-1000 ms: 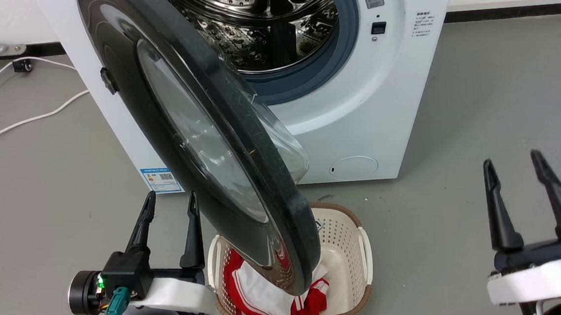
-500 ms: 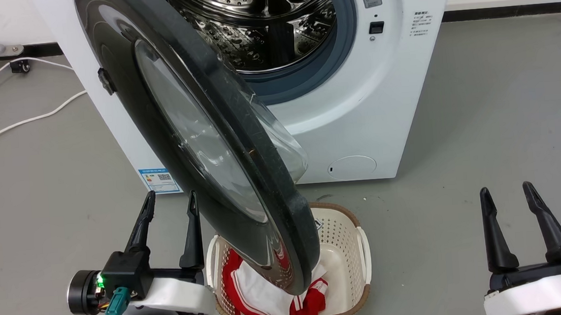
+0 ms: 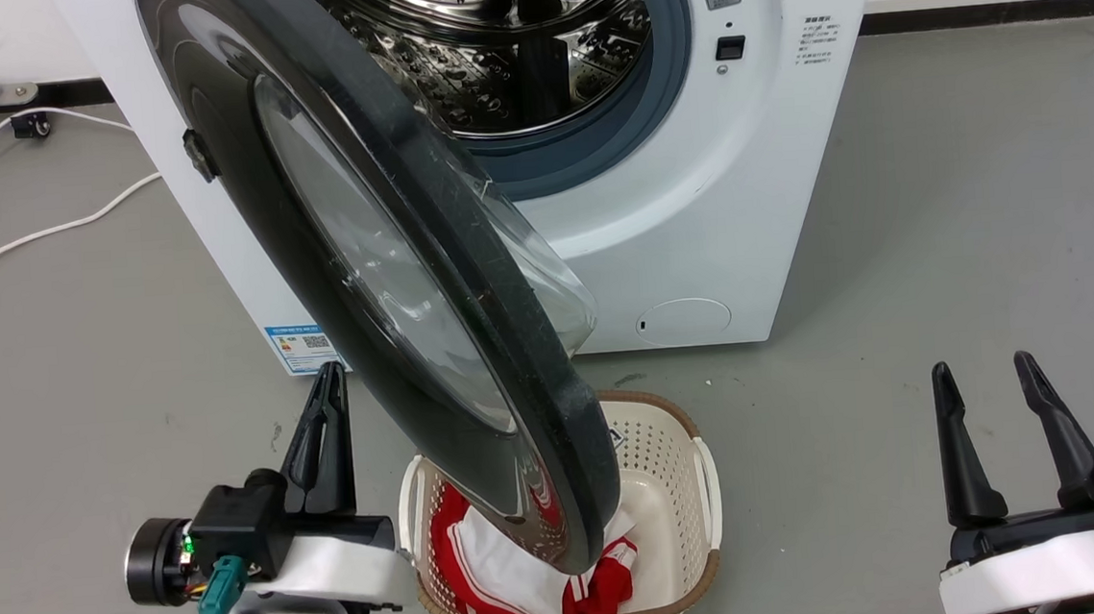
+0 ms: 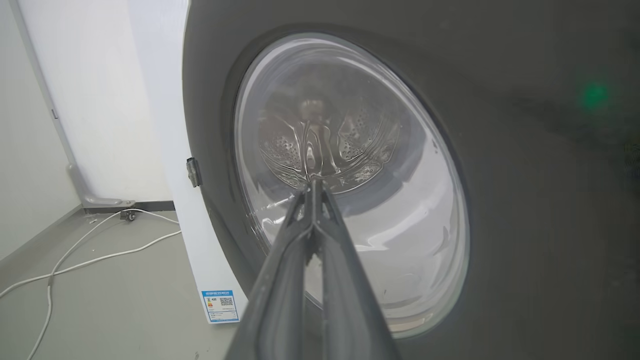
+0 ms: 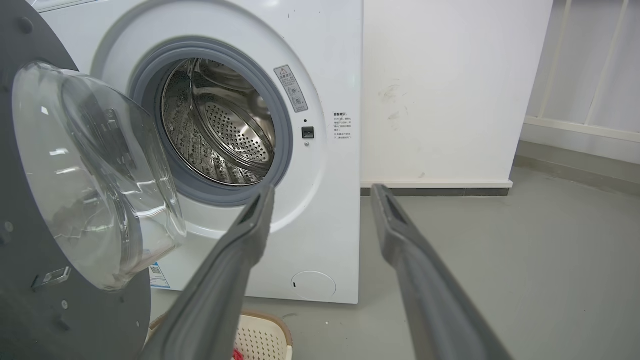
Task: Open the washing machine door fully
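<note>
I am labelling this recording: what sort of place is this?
Probably a laundry corner in a plain room or lab: a white front-loading washing machine, a laundry basket holding red and white clothes, and a bare grey floor.

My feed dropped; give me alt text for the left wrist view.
The washing machine door, glossy black with a clear glass bowl, looms ahead of the left gripper, jaws shut. To its left: the white washing machine and a cable on the floor.
</note>
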### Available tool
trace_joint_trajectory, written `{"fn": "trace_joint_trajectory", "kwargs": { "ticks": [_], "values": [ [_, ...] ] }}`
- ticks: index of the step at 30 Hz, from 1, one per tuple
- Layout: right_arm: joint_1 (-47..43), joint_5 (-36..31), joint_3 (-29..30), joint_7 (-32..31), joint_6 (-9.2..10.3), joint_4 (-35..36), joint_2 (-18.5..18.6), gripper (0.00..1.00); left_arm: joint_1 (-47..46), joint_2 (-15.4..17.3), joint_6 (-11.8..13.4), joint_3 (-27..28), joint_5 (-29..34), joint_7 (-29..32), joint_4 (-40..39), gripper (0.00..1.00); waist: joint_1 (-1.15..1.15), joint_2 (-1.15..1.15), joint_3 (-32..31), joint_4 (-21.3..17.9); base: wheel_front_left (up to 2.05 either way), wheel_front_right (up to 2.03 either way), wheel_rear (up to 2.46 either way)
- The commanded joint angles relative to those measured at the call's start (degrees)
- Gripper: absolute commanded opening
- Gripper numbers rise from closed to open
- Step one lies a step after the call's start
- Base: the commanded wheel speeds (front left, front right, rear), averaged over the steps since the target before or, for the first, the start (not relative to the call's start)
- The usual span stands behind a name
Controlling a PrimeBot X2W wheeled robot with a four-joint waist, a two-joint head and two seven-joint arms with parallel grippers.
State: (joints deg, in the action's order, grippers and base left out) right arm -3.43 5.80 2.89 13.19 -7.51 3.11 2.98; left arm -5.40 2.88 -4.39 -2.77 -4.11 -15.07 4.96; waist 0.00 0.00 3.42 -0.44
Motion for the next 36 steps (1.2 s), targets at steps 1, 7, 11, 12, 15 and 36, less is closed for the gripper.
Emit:
{"fn": "trace_joint_trajectory", "kwargs": {
  "ticks": [1,7,11,12,15,36],
  "values": [
    [0.79,0.36,-0.03,0.40,0.04,-0.25,-0.20,1.00,-0.81,-0.01,-0.13,0.33,0.11,-0.14,-0.67,0.00,0.00,0.00,0.06,0.02,0.00,0.00,0.00],
    [0.93,0.80,-0.10,0.52,0.04,-0.67,-0.20,1.00,-2.24,0.00,0.66,1.72,-0.26,-0.14,-7.08,0.00,0.00,0.00,0.03,0.12,0.00,0.00,0.00],
    [0.75,0.89,-0.04,0.57,0.04,-0.85,-0.20,1.00,-3.48,0.00,0.96,2.60,0.25,-0.14,-14.76,0.00,0.00,0.00,-0.13,0.39,0.00,0.00,0.00],
    [0.72,0.95,-0.06,0.56,0.04,-0.91,-0.19,1.00,-3.99,-0.01,1.09,2.69,0.44,-0.14,-16.88,0.00,0.00,0.00,-0.19,0.43,0.00,0.00,0.00],
    [0.60,0.98,-0.09,0.48,0.04,-0.91,-0.19,1.00,-5.69,-0.03,1.31,2.40,1.51,-0.13,-24.30,0.00,0.00,0.00,-0.26,0.55,0.00,0.00,0.00],
    [0.65,1.66,-0.06,0.00,0.04,-1.79,-0.18,1.00,-3.44,1.59,-2.94,-29.15,-9.07,10.12,-29.10,0.00,0.00,0.00,-0.24,-0.56,0.00,0.00,0.00]
  ]
}}
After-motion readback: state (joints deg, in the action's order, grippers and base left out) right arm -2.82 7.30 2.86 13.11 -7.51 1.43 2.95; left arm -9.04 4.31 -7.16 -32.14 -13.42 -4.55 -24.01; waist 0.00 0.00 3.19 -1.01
